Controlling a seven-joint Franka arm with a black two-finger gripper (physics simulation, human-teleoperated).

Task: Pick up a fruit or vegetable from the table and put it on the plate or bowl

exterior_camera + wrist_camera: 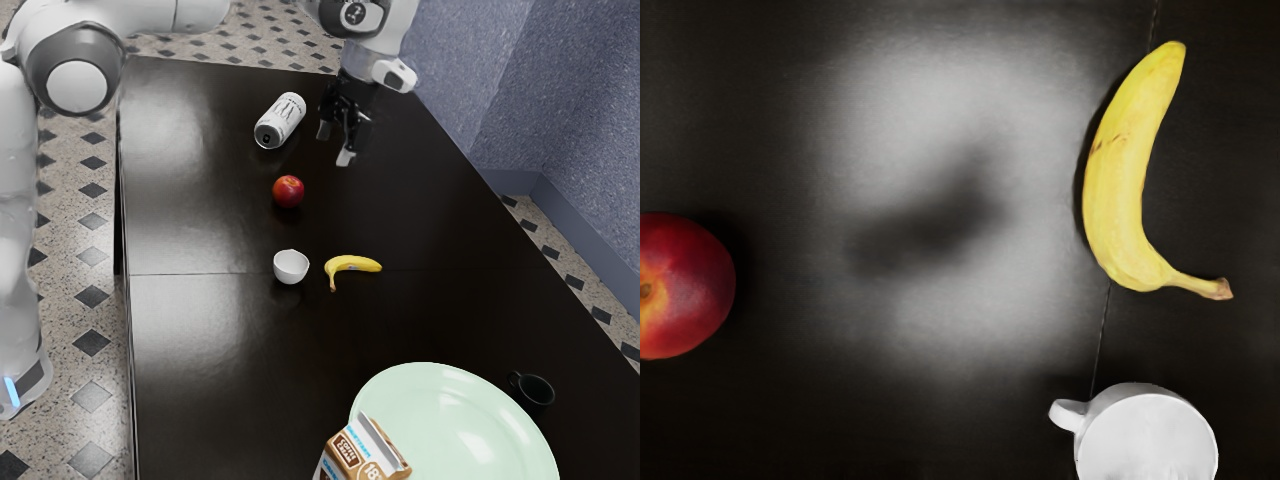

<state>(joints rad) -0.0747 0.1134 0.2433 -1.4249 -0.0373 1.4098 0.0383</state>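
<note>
Banana (352, 265) lying flat, stem end toward white cup (291, 266).

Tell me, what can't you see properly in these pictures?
- Carton: exterior view, lower part cut off by the picture's edge.
- Plate: same edge cuts its near rim.
- Apple and white cup: wrist view, each partly cut off by an edge.
- Can: label too small to read.

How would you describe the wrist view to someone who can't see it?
A yellow banana lies on a dark, glossy table, its stem end near a white cup. A red fruit sits apart from both.
</note>
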